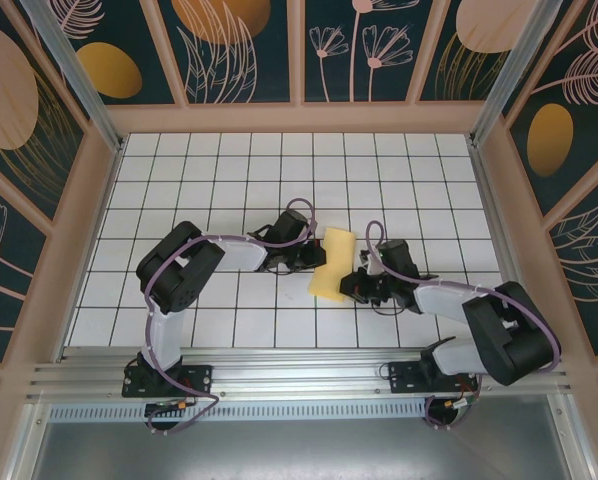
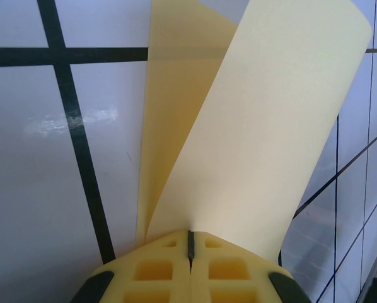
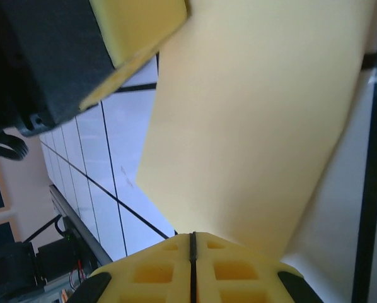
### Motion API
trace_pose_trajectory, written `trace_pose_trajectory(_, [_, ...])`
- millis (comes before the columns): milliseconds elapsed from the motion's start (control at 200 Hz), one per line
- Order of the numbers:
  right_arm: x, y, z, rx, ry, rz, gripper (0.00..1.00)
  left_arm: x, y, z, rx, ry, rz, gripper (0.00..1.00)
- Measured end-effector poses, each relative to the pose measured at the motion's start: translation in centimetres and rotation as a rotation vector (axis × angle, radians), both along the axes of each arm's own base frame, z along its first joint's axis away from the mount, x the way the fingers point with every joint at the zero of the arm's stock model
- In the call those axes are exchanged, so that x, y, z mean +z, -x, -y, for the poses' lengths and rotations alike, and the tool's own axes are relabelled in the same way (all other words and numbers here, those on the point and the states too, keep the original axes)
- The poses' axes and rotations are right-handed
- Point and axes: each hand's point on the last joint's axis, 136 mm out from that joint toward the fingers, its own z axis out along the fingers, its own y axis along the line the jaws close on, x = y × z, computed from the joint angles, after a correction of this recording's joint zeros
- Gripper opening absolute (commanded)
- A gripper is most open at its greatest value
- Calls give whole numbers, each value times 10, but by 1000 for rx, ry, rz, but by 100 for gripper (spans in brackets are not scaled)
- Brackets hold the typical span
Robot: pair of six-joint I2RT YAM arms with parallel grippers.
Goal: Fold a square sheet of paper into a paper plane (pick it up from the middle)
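Left pincer (image 2: 190,238), right pincer (image 3: 192,241) tight on square sheet of paper (image 2: 258,126)

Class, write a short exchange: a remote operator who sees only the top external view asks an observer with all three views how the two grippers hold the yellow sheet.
Operator: Is the left gripper shut on the yellow sheet?
Observer: Yes. Its wrist view shows the jaws closed, with two layers of paper fanning out from the pinch.
Operator: And the right gripper?
Observer: Also shut on it. The sheet rises straight from its closed tips.
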Motion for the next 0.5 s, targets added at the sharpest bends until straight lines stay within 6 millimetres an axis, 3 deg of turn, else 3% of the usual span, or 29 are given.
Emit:
trace_pose_trajectory(145, [-20, 12, 2, 12, 40, -62, 8, 0, 0, 0, 0, 0, 0, 0])
trace_pose_trajectory(275, [-21, 11, 3, 14, 42, -61, 6, 0, 0, 0, -1, 1, 0, 0])
trace_pose_trajectory(405, [-17, 6, 6, -6, 75, -54, 8, 0, 0, 0, -2, 2, 1, 0])
trace_pose_trajectory(495, [0, -12, 11, -51, 73, -3, 8, 0, 0, 0, -5, 1, 2, 0])
